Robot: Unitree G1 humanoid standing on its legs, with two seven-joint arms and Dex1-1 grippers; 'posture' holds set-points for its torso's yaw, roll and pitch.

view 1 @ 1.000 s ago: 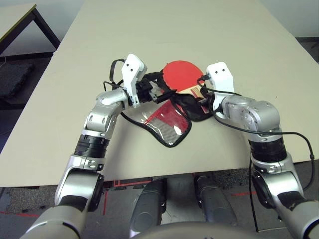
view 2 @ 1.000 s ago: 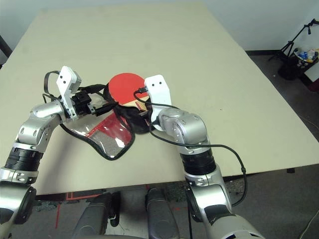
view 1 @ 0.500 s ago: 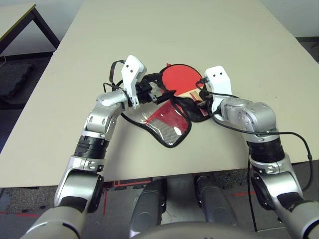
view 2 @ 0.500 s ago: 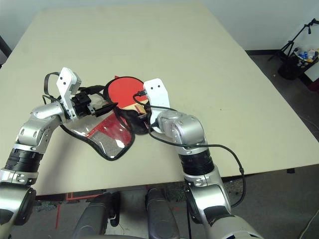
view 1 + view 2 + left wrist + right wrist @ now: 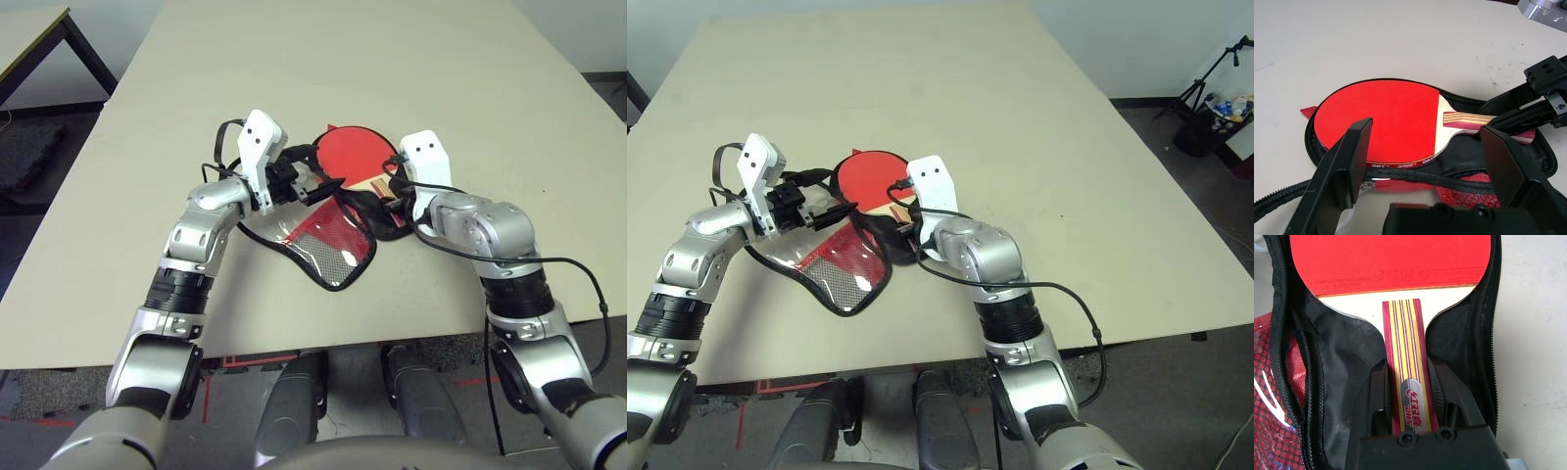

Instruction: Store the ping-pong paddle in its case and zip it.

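Since a second ago, paddle point(image 5: 1386, 120) pushed deeper into case point(image 5: 1342, 362), head now within the zipper rim. Right end effector point(image 5: 1405, 387) pinches the handle; left end effector point(image 5: 1425, 152) spread, beside the open flap. Advice: seat handle fully before zipping.

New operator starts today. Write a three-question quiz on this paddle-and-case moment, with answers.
1. True or false: the case is zipped shut.
2. Which tool grips the ping-pong paddle by its handle?
A. left tool
B. right tool
3. Fill in: the paddle's red face lies inside the case's black ____ rim.

Key: 1 false, its flap lies folded open on the table. 2 B; the left tool is open. 3 zipper.
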